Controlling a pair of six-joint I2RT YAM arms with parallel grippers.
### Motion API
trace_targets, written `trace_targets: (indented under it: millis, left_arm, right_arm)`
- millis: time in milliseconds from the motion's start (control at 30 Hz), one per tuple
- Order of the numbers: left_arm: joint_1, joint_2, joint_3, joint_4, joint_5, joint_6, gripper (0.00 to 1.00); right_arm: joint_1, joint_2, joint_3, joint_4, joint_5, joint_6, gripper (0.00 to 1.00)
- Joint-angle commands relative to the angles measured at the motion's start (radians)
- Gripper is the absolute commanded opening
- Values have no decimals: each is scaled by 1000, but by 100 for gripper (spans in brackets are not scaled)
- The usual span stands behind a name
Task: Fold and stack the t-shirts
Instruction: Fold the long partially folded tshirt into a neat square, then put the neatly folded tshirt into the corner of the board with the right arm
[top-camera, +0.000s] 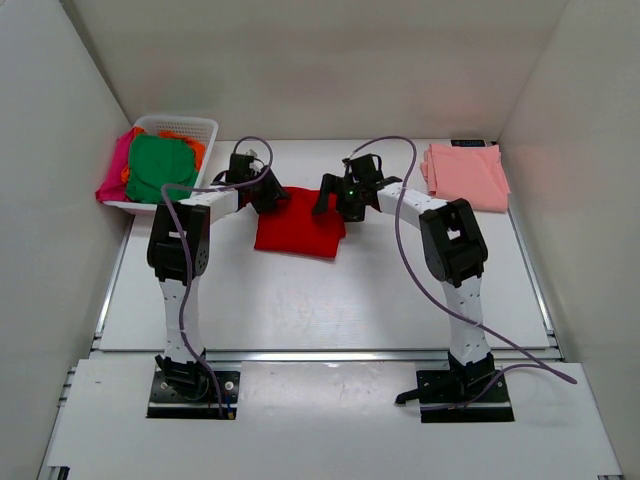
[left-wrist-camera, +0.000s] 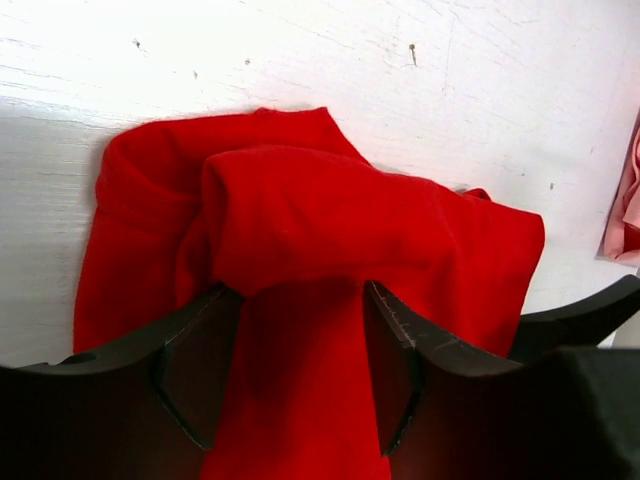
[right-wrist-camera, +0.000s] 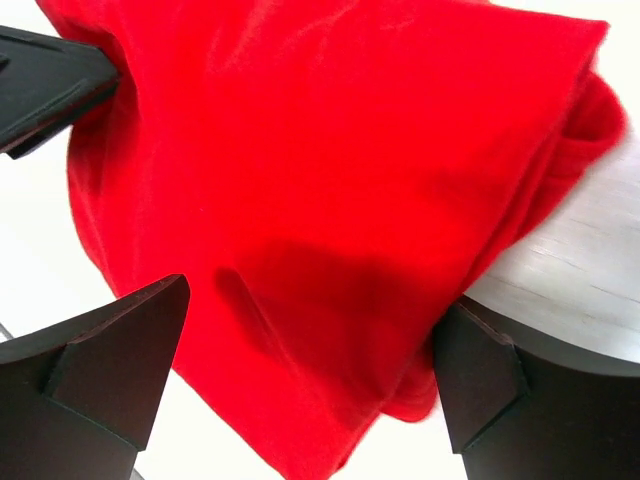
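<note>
The red tee (top-camera: 298, 232) is seen lying partly folded on the table (top-camera: 330, 300), at mid-width towards the far side, with a gripper at each of its far corners. The pink tee (top-camera: 465, 175) is laid folded at the far right, and a green tee (top-camera: 158, 165) is heaped with others in the basket (top-camera: 205, 125) at the far left. The right gripper (right-wrist-camera: 312, 300) is held with its jaws spread wide above the cloth's right edge, nothing caught between them. The left gripper (left-wrist-camera: 302, 300) is seen with its fingers partly apart and a raised ridge of red cloth running into the gap; whether that ridge is pinched or merely lies there cannot be told. The step in hand is judged to be the laying-down of a fold. It would be done well if the cloth were let go only once it rests flat, and if each gripper were lifted straight up, so that no layer is dragged askew. The ridge at the left and the rolled lip at the right edge should be pressed flat and the edges squared before the next fold is made. The pink tee is judged the likely base of the stack.
</note>
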Motion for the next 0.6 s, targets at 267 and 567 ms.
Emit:
trace_targets:
  millis: [267,567]
  left_arm:
    - [0,21,-79,-78,3,0,64]
    - [25,-65,-137,-32,61,-16,67]
  right_arm:
    - [13,51,-56,158,-180,131,58]
    - [-96,100,96,78,-325,9,0]
